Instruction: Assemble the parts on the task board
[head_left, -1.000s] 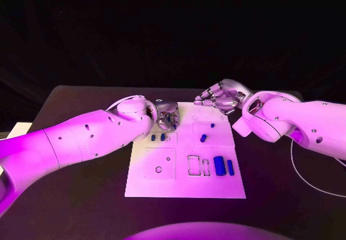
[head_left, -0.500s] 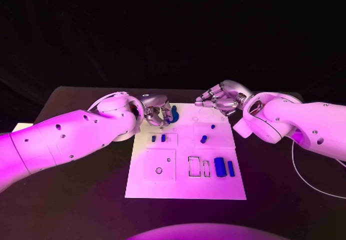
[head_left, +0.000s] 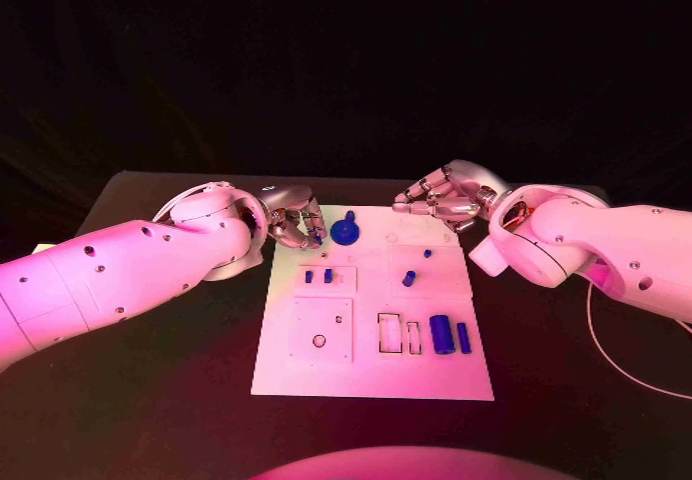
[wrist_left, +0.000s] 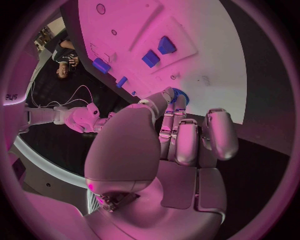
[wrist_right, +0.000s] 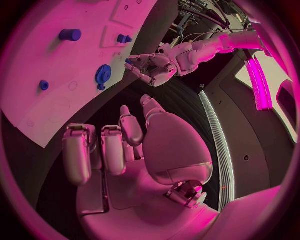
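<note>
While my left hand (head_left: 296, 226) hangs at the far-left corner of the task board (head_left: 372, 375), its fingers (wrist_left: 186, 140) are curled in together, and as far as I can see they grip a small blue piece. Just beside their tips lies a blue gear (head_left: 346, 232) with a short stem, resting on the board's far edge. Seen from the head camera, gear and fingers stand a little apart; my left wrist camera catches only a sliver of the gear's toothed rim (wrist_left: 179, 93) past my fingertips, too close for me to say whether they touch.

My right hand (head_left: 444, 200) hovers past the board's far-right corner, fingers (wrist_right: 112, 150) folded inward and holding nothing. Its wrist camera looks across the board and shows the gear's teeth plainly (wrist_right: 104, 73), with my left hand (wrist_right: 150, 67) just beyond it.

Farther out on the board, two small blue pegs (head_left: 317, 276) stand side by side in the left middle panel, and two more blue pieces (head_left: 410, 277) sit in the right middle panel. Nearer me, a wide blue block (head_left: 441, 334) and a slim blue bar (head_left: 463, 336) lie beside two rectangular slots (head_left: 389, 333). An oval hole (head_left: 319, 341) marks the near-left panel.
</note>
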